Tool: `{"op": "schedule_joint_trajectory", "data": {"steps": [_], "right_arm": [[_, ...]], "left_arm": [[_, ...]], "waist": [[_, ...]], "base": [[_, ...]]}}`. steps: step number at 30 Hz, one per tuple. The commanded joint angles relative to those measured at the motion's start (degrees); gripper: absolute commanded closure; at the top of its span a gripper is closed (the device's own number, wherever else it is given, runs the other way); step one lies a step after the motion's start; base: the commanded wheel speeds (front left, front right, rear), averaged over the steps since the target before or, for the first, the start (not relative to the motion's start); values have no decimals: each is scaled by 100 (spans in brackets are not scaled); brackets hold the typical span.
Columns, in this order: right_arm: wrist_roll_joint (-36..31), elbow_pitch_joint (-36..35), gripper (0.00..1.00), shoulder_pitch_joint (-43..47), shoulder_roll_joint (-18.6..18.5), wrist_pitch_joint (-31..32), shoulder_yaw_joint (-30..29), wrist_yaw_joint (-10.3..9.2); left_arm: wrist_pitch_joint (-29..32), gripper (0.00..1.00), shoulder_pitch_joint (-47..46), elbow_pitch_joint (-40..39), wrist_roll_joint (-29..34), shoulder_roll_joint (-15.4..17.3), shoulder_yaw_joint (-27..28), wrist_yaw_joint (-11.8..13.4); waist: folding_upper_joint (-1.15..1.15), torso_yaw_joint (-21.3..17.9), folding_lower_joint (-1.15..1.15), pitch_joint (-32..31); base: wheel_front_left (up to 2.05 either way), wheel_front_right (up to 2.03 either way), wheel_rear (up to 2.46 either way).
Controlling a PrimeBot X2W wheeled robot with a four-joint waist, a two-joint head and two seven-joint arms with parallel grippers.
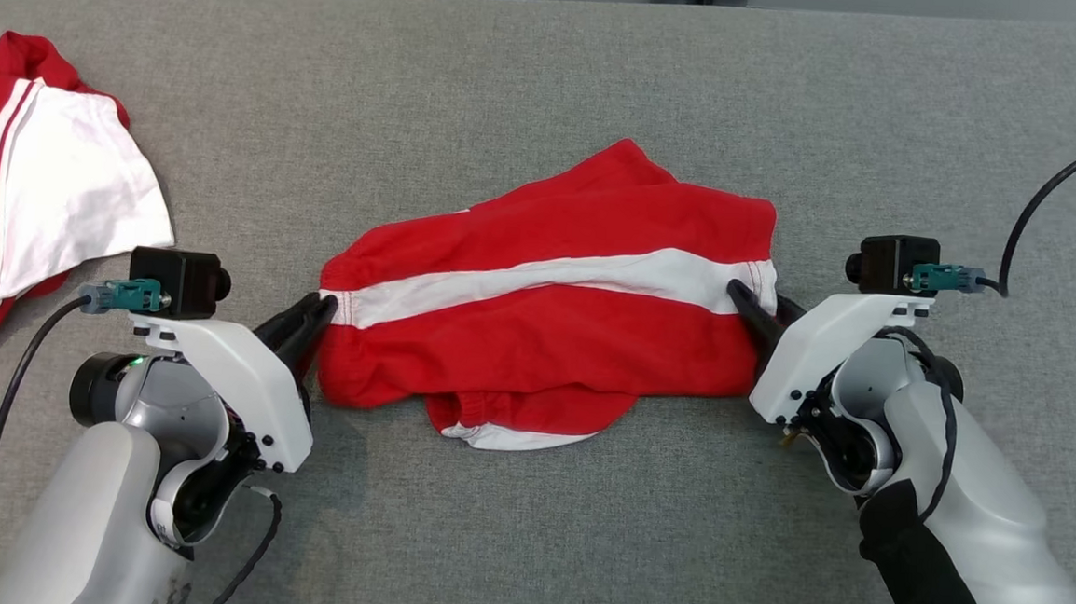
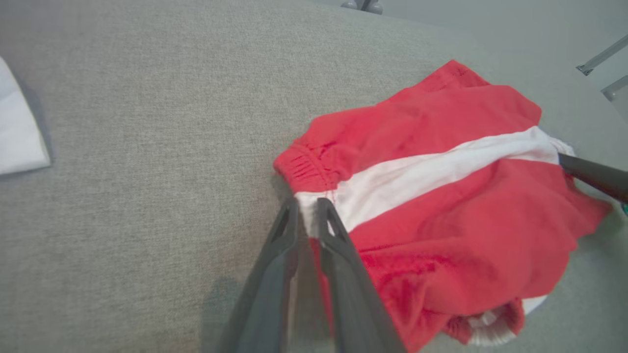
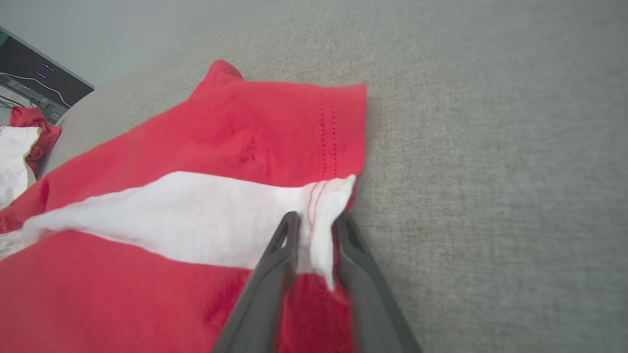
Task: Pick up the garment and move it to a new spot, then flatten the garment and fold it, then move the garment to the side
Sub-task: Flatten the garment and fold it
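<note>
The red white-striped fabric garment (image 1: 544,358) spans left-to-right between left gripper (image 1: 318,312) and right gripper (image 1: 742,296), each clamped on a stripe end.

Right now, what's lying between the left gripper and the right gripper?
The red garment with its white stripe spans that stretch, the left gripper and right gripper each pinching a stripe end, in the head view.

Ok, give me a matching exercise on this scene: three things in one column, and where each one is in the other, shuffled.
1. left hand
2. right hand
3. other garment

A. lying at the far left of the table
B. shut on the hemmed end of the garment
C. shut on its elastic waistband end

Pairs: 1-C, 2-B, 3-A
</note>
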Motion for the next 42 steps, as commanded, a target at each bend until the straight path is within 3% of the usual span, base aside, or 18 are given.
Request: {"op": "schedule_joint_trajectory", "data": {"steps": [1,2,3,4,21,33,42], "right_arm": [[48,39,70,-8,-12,-26,37,13],[86,27,80,-26,-19,-64,67,13],[123,26,80,-43,-28,-90,92,13],[137,36,100,-58,-43,-133,127,13],[393,85,100,14,-182,-1117,350,13],[1080,-1260,100,1193,-513,-1273,471,13],[942,-2209,100,1841,-670,-904,158,13]], "left_arm": [[27,82,-5,-31,-48,25,-13,-22],[53,100,3,-51,-75,20,-29,-32],[70,100,11,-70,-92,16,-43,-38],[83,100,20,-86,-112,23,-49,-47],[-206,100,325,-334,-219,89,-3,-1],[-168,100,1456,-1736,-581,150,256,258],[116,100,1874,-2615,-566,251,249,497]], "waist": [[0,4,0,0],[0,9,0,1],[0,12,0,0],[0,13,0,-4],[0,-16,0,-624],[0,-153,0,-1460],[0,-219,0,-1571]], "base": [[0,0,0],[0,0,0],[0,0,0],[0,0,0],[0,0,0],[0,0,0],[0,0,0]]}}
